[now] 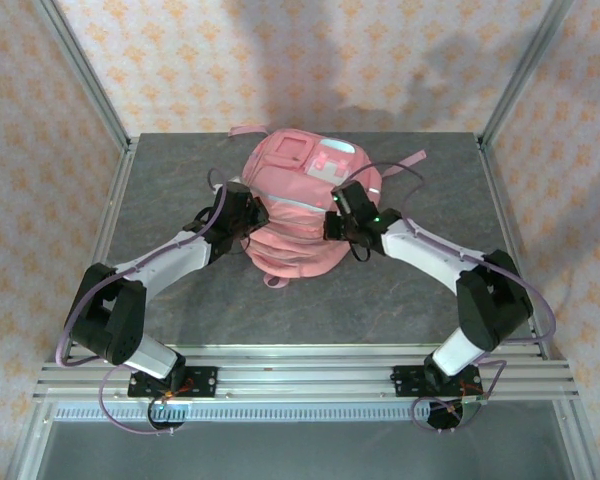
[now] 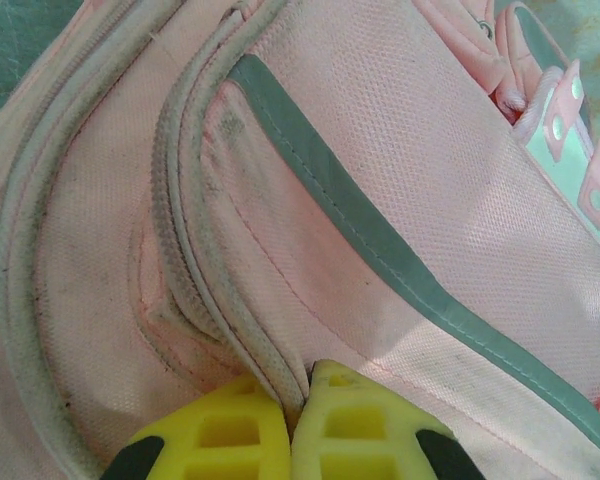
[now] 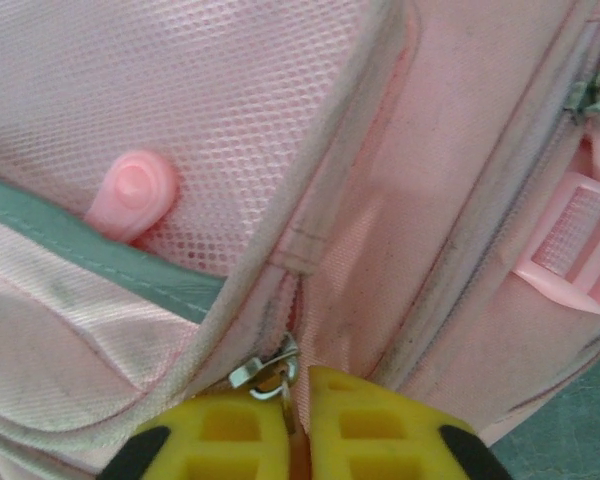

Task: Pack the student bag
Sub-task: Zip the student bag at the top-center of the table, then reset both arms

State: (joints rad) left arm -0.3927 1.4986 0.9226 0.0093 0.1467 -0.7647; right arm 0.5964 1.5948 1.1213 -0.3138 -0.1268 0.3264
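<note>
Where your bag lies: large pink fabric backpack point(image 1: 298, 200) on the grey table point(image 1: 400, 300), mid-table, between both arms.
Left pincer point(image 2: 298, 390): yellow fingers pressed together. You have a ridge of the backpack's zip seam nipped between them, on its left side.
Right pincer point(image 3: 298, 390): fingers almost touching, pinching the small metal zip pull point(image 3: 265, 375) on the backpack's right side.
Nearby on the fabric: grey trim strip point(image 2: 380, 230) by your left pincer; pink plastic buckle point(image 3: 580, 240) right of the other.

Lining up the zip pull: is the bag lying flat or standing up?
Lying flat. The student bag rests on the table, front patch facing up at the camera.
</note>
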